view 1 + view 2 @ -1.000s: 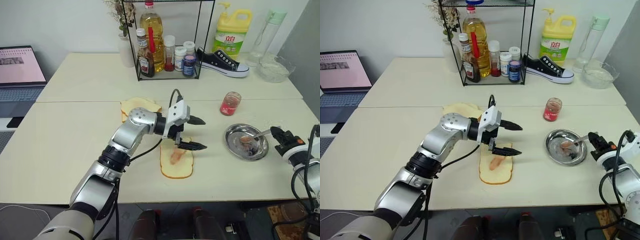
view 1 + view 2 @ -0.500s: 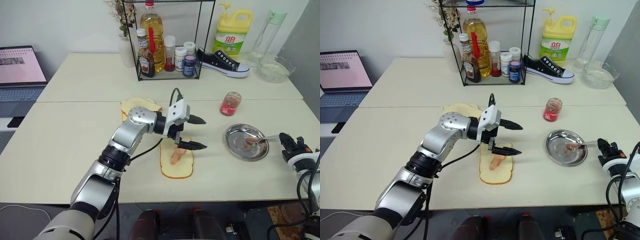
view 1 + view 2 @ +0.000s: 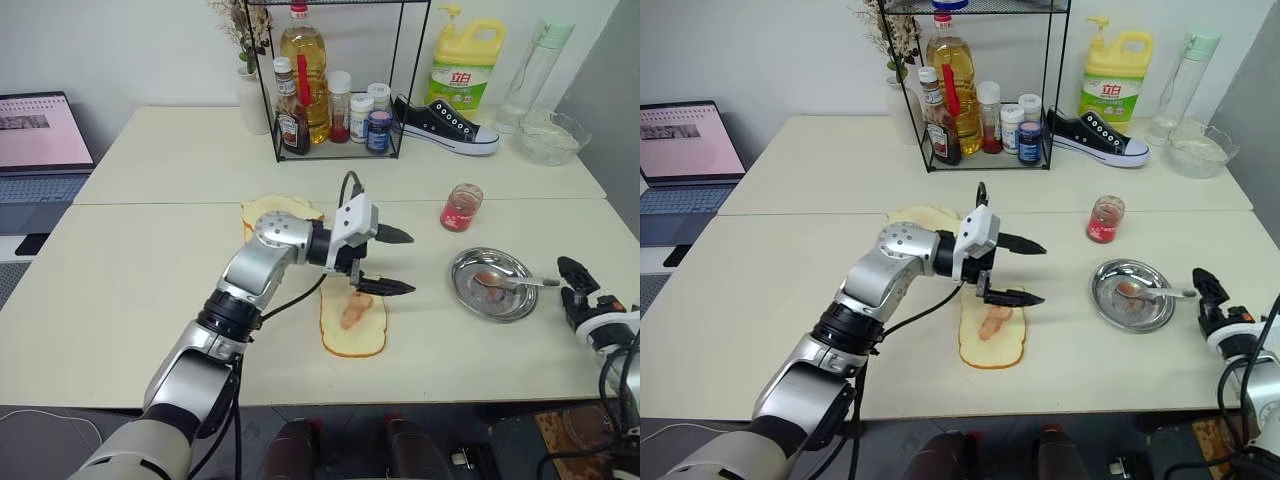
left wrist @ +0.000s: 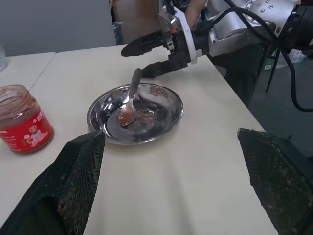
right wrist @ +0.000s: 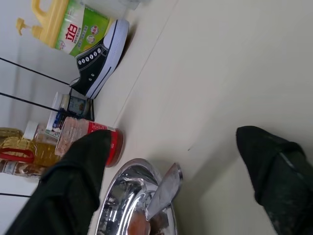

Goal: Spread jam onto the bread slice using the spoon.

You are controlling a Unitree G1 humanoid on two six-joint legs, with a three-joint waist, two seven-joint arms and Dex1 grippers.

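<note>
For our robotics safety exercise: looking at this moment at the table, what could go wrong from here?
1. The spoon lies in the steel dish with its handle over the rim; the open right pincer nearby might nudge it off.
2. The open left pincer hovers over the bread slice and could smear its jam blob.

I can read one label: red Chinese characters "立白" on the green label of the yellow detergent jug (image 3: pixel 464 58), at the counter's one o'clock. Other labels are unreadable.
</note>
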